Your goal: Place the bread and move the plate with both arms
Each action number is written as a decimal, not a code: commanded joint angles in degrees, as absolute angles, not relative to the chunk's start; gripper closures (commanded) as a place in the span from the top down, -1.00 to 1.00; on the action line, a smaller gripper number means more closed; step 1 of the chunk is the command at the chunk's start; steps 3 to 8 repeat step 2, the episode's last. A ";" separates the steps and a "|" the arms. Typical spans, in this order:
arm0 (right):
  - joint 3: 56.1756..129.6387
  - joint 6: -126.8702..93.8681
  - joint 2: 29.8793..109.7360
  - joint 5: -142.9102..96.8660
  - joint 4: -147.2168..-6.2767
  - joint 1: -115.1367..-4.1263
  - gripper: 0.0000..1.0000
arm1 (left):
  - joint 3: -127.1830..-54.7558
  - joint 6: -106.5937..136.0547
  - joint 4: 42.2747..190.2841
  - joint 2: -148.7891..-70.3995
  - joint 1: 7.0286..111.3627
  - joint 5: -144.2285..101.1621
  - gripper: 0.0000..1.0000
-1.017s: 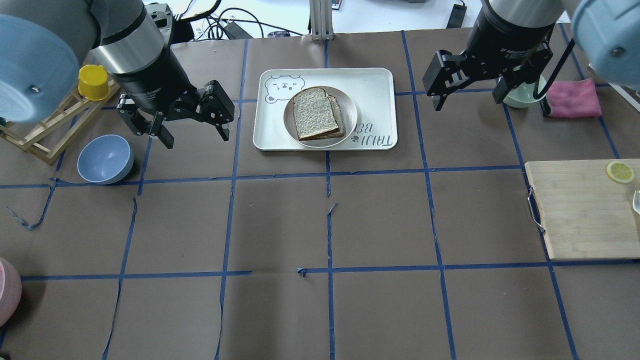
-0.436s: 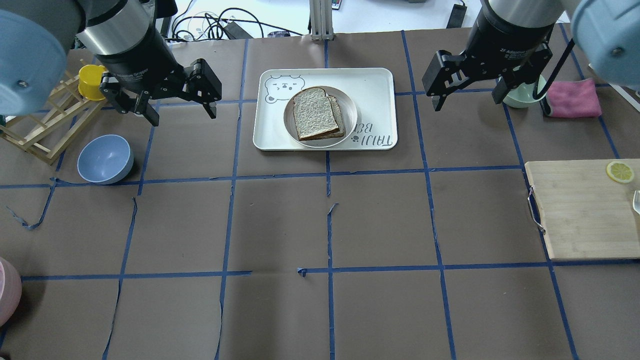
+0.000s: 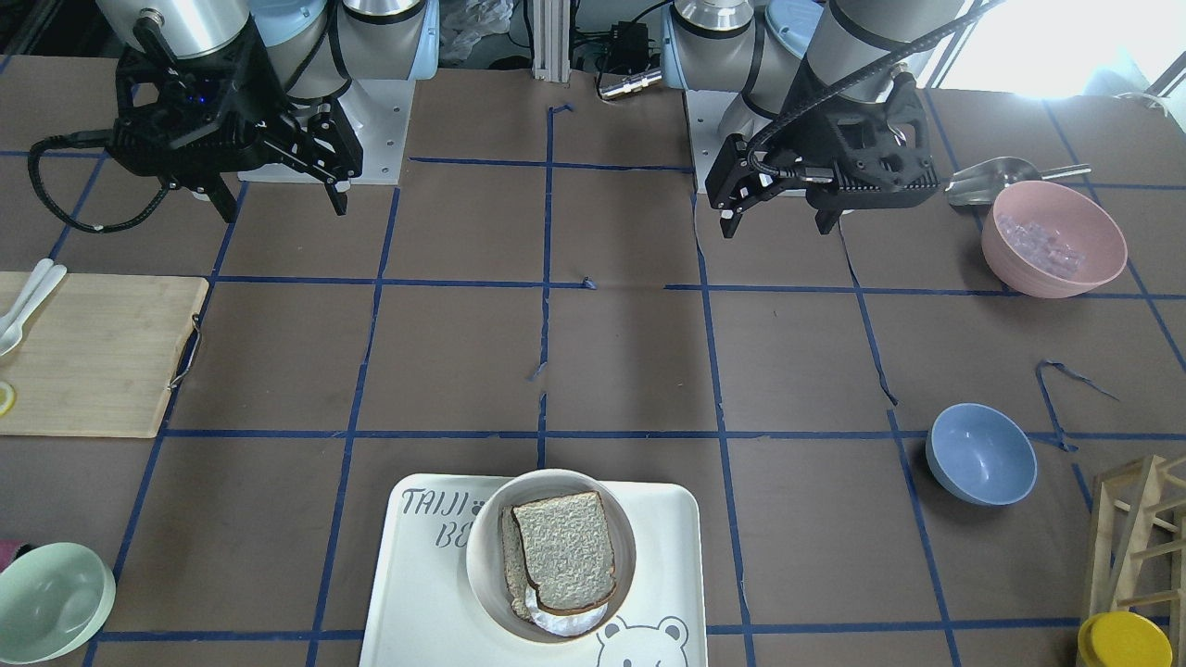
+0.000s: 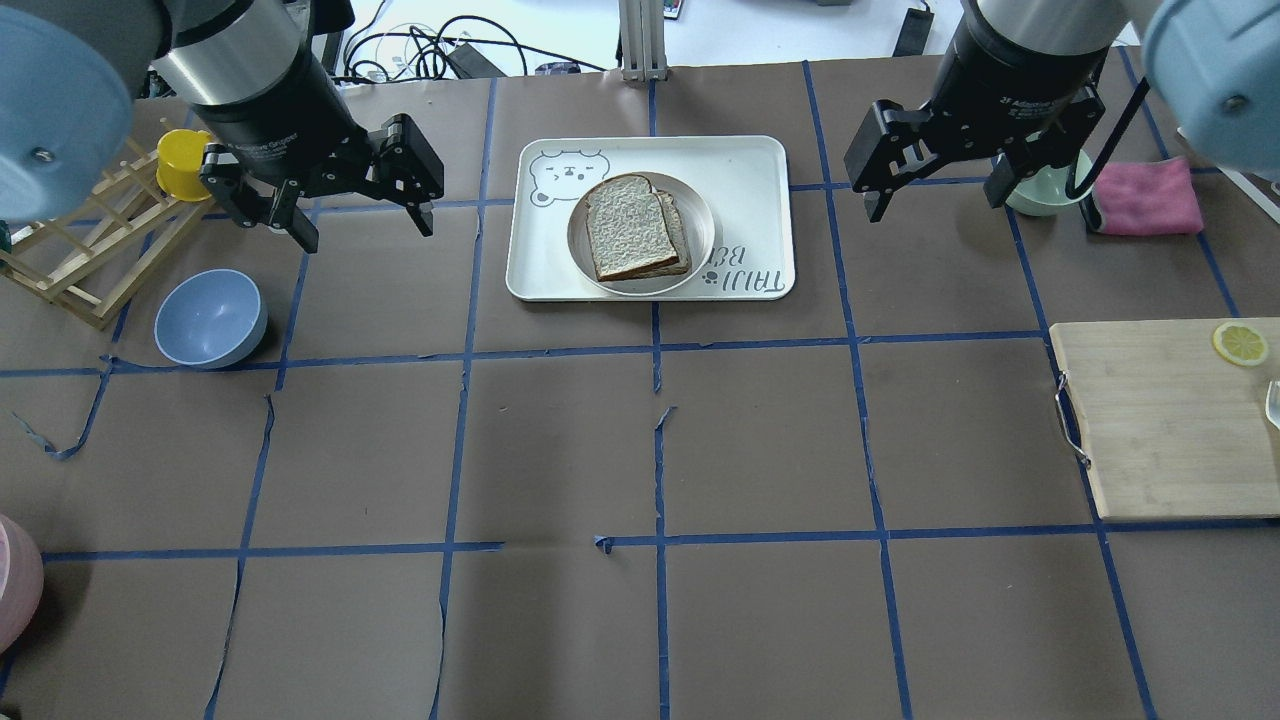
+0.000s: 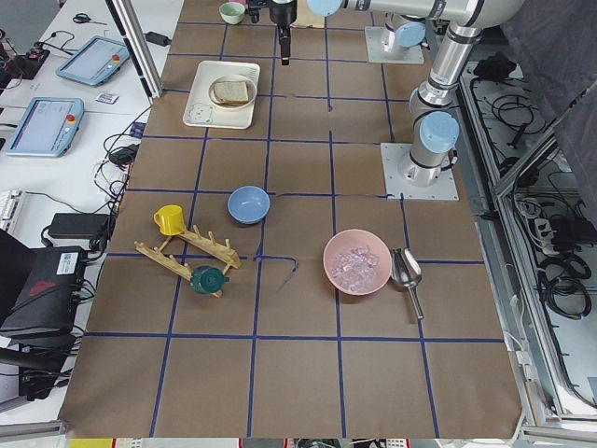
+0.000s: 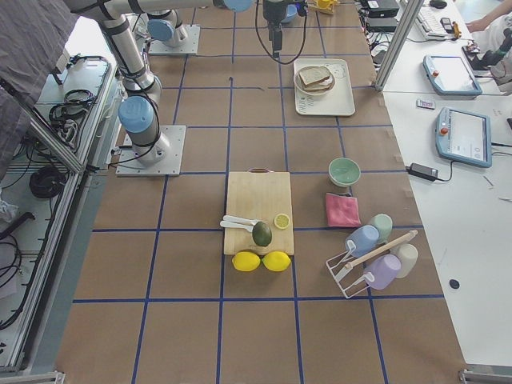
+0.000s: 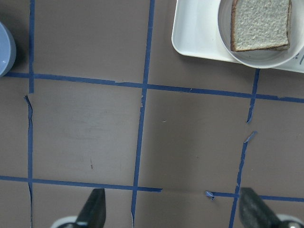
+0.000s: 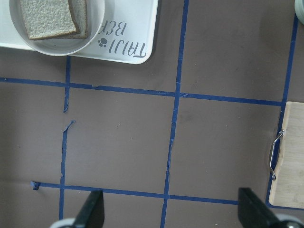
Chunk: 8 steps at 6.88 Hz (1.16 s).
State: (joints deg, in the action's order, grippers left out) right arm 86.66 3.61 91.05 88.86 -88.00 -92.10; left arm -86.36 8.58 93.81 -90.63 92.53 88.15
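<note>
You see grey-white bread (image 4: 628,226) with a brown crust, a cream plate (image 4: 703,236), a cream tray (image 4: 752,168) with a bear drawing, a blue bowl (image 4: 210,318) at its nine o'clock, brown paper (image 4: 560,450) with blue lines.

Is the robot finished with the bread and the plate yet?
Looks done: the bread lies on the plate, and the plate sits in the bear tray. Nothing is in hand: left gripper and right gripper hang off to the sides, jaws open and empty. Nothing obvious is left.
</note>
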 commanded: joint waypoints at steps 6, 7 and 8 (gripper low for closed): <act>86.66 3.52 91.05 88.86 -87.98 -92.11 1.00 | -86.48 8.53 94.22 -89.91 92.46 88.07 1.00; 86.66 3.52 91.05 88.86 -87.98 -92.11 1.00 | -86.48 8.53 94.22 -89.91 92.46 88.07 1.00; 86.66 3.52 91.05 88.86 -87.98 -92.11 1.00 | -86.48 8.53 94.22 -89.91 92.46 88.07 1.00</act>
